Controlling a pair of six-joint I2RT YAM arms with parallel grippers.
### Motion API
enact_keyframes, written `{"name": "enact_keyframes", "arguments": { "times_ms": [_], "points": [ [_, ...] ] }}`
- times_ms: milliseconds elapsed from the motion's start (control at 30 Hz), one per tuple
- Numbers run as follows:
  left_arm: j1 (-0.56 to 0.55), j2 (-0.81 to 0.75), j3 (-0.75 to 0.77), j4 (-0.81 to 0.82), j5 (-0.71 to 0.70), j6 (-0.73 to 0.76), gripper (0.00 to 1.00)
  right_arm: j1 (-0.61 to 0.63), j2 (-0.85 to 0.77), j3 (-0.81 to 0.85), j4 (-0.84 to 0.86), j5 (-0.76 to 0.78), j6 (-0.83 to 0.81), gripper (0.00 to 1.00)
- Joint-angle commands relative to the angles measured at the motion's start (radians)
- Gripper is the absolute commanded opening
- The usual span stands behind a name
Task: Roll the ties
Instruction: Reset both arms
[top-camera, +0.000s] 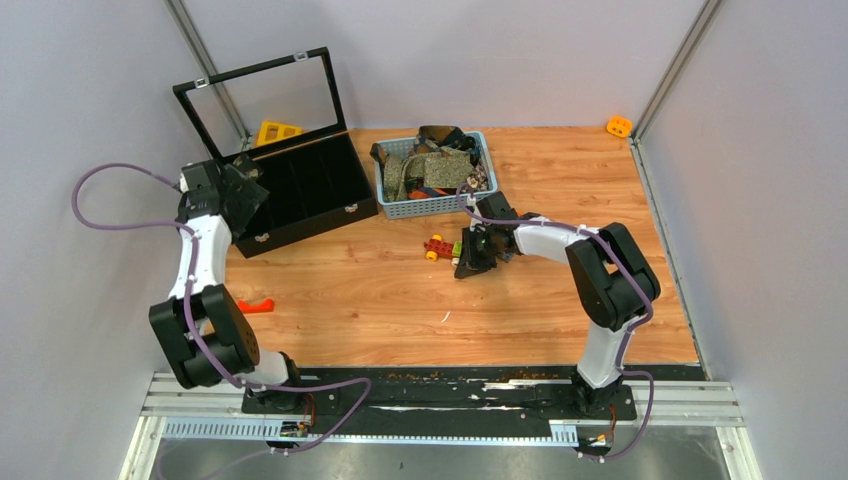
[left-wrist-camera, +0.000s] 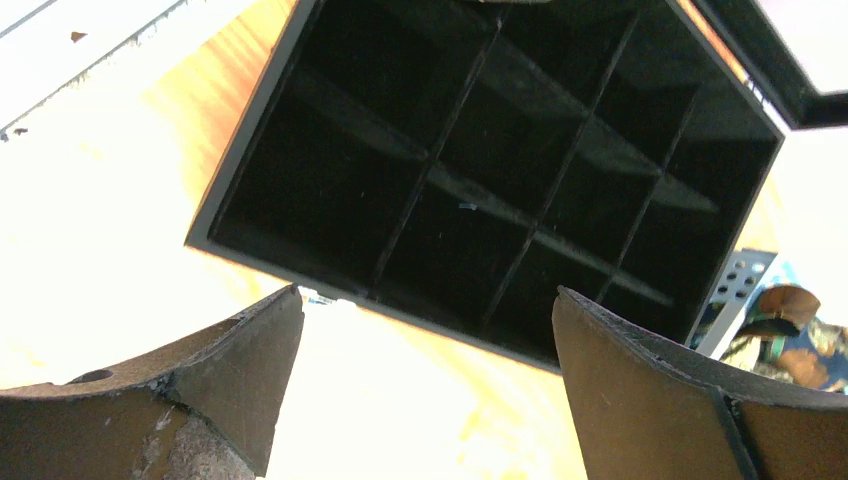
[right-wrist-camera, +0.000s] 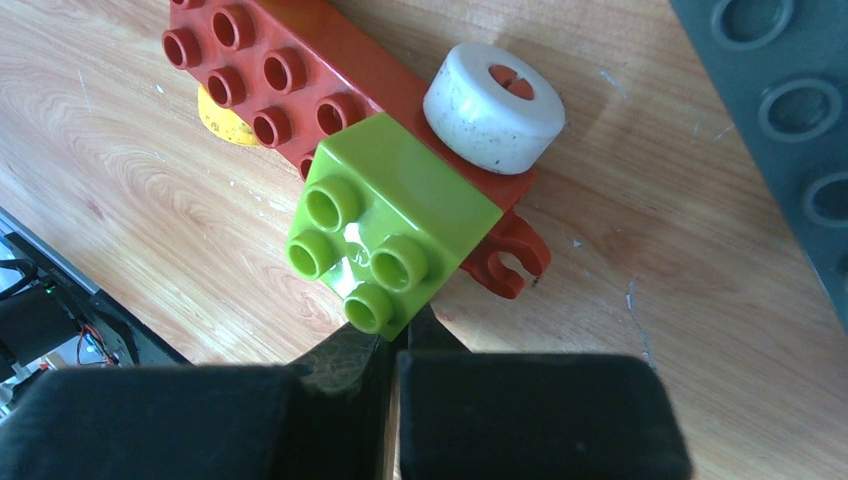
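Top view: the table (top-camera: 380, 300) is light wood w/ clear grain, closed in by plain grey walls (top-camera: 90, 90) at left, back and right. A metal rail (top-camera: 700, 408) runs along the near edge, where both arm bases are fixed. The ties (top-camera: 432, 165) lie heaped in a blue-grey basket (top-camera: 430, 207) at the back, approx. in the centre. Left of it stands a black box (top-camera: 310, 222) w/ its glass lid up, and the left gripper (top-camera: 240, 192) hangs over the left end of the box. The right gripper (top-camera: 474, 255) is low over the wood in front of the basket, just beside a red toy car (top-camera: 436, 247). An orange brick (top-camera: 619, 126) lies in the far right corner. Left wrist view: the two fingers (left-wrist-camera: 230, 370) are spread wide w/ nothing btw. them. Below are the dark compartments of the box, and the wood looks washed out by strong light. Right wrist view: the fingers (right-wrist-camera: 520, 420) are pressed together and pinch nothing. Their tips are just at the corner of a green brick (right-wrist-camera: 395, 235) on the car; whether they touch it cannot be told. A grey studded plate (right-wrist-camera: 790, 120) lies at the upper right. The wood has small scratches and specks.
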Motion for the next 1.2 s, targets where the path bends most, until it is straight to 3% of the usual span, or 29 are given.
{"name": "enact_keyframes", "arguments": {
  "times_ms": [0,200,500,767,967,1100,1133,1167],
  "points": [
    [0.009,-0.113,-0.059,-0.078,0.067,0.103,1.0,0.0,-0.048,-0.003,0.014,0.017,-0.015,0.0],
    [-0.015,-0.294,-0.181,-0.114,0.097,0.15,1.0,0.0,-0.067,-0.011,0.023,0.026,-0.023,0.0],
    [-0.204,-0.464,-0.244,-0.301,0.028,0.262,1.0,0.003,-0.166,-0.096,0.159,-0.001,-0.017,0.0],
    [-0.375,-0.62,-0.274,-0.325,0.115,0.251,1.0,0.021,-0.407,-0.257,0.383,0.088,-0.026,0.02],
    [-0.384,-0.632,-0.27,-0.374,0.068,0.344,1.0,0.022,-0.633,-0.326,0.395,0.255,-0.028,0.07],
    [-0.384,-0.622,-0.286,-0.352,0.115,0.349,1.0,0.023,-0.787,-0.353,0.386,0.335,-0.022,0.16],
    [-0.383,-0.622,-0.288,-0.351,0.119,0.35,1.0,0.023,-0.817,-0.366,0.398,0.344,-0.024,0.26],
    [-0.384,-0.628,-0.292,-0.347,0.12,0.348,1.0,0.024,-0.84,-0.38,0.413,0.354,-0.017,0.46]
  ]
}}
